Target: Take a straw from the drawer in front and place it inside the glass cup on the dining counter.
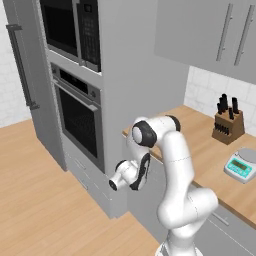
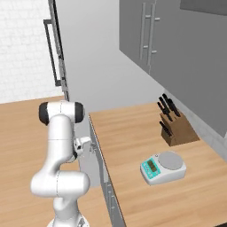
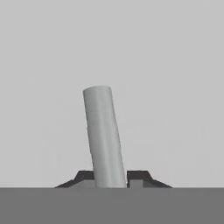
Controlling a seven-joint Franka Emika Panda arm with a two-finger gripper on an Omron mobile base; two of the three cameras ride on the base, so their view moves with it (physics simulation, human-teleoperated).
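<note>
The claw (image 3: 111,178) is closed on the drawer handle (image 3: 103,135), a grey bar that rises between its two dark fingertips (image 3: 139,176) against the flat grey drawer (image 3: 175,87) front. That drawer seems to sit just under the wood worktop (image 2: 128,133), though the arm hides it. Farther along the worktop lies a scale (image 2: 163,167), and beyond it the knife block (image 2: 176,130).

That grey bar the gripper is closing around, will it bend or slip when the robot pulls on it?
The drawer handle looks like a solid round bar, so it likely stays stiff. Its smooth rounded surface might let the fingertips slide a little. The gripper brackets it closely on both sides, so a straight pull probably holds.
</note>
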